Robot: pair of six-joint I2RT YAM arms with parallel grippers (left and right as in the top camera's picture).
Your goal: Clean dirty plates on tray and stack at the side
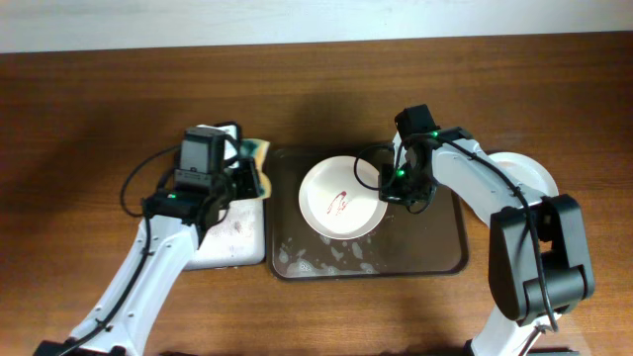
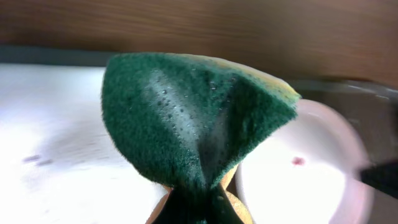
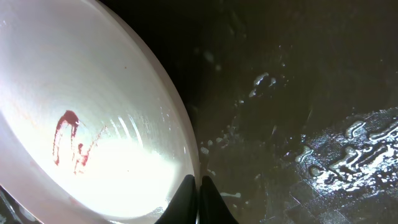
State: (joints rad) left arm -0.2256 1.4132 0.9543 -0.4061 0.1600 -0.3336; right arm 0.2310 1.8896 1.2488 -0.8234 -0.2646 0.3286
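Plate [image 1: 342, 198] stiff, soapy, likely slippery, breakable; right jaws clamped on rim, best hold. Left jaws clamped on soft sponge [image 2: 193, 124].

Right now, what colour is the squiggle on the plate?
Red sauce streak, clearest in right wrist view.

SURFACE: wooden table [image 1: 99, 99], brown, grain running left to right | CENTRE: dark brown tray [image 1: 450, 265] lies flat on it, rounded corners, raised rim | LEFT: small tray [image 1: 237, 247], white inside, just beside the dark one | RIGHT: white plate [image 1: 529, 173] just beside the tray's right edge, partly hidden.
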